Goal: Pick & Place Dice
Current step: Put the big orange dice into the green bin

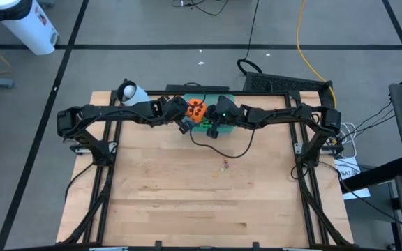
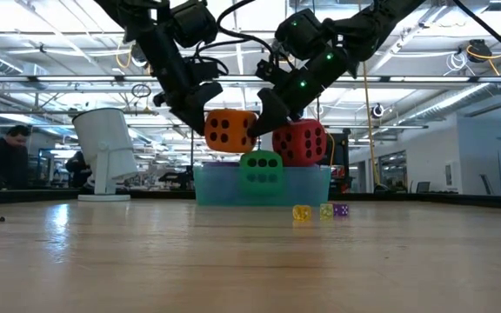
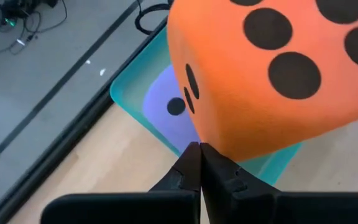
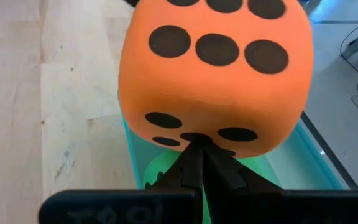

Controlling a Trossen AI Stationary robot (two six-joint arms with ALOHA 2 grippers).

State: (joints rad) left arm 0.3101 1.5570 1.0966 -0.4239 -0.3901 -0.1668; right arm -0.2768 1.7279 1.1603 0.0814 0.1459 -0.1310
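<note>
My left gripper [image 2: 200, 115] is shut on the orange die [image 2: 230, 130], held above the teal tray [image 2: 320, 187] at the table's far middle. My right gripper [image 2: 270, 120] is shut on the orange die [image 2: 300, 142] too. The green die [image 2: 261, 171] sits in the tray under them and shows in the right wrist view [image 4: 157, 169]. A light purple die [image 3: 166, 109] lies in the tray below the orange die [image 3: 272, 74]. In the high view both grippers meet over the tray, and the orange die [image 1: 196, 110] shows between them. My left gripper pinches a lower corner [image 3: 199, 138] of the orange die between its two shut fingers. The fingers slant down at it from the table's left. The die is lifted clear above the tray. My right gripper pinches a bit of the orange die's edge [image 4: 194, 135] between its two shut fingers, on the side that faces the red die. The fingers slant down from the table's right. The red die rests on the heap in the tray; I cannot tell whether it touches the green die.
Three tiny dice [image 2: 320, 210] lie on the wooden table in front of the tray and show in the high view [image 1: 223, 166]. A white cylinder-shaped object [image 2: 107, 152] stands at the far left. Black frame rails [image 1: 103, 160] run along both sides of the table.
</note>
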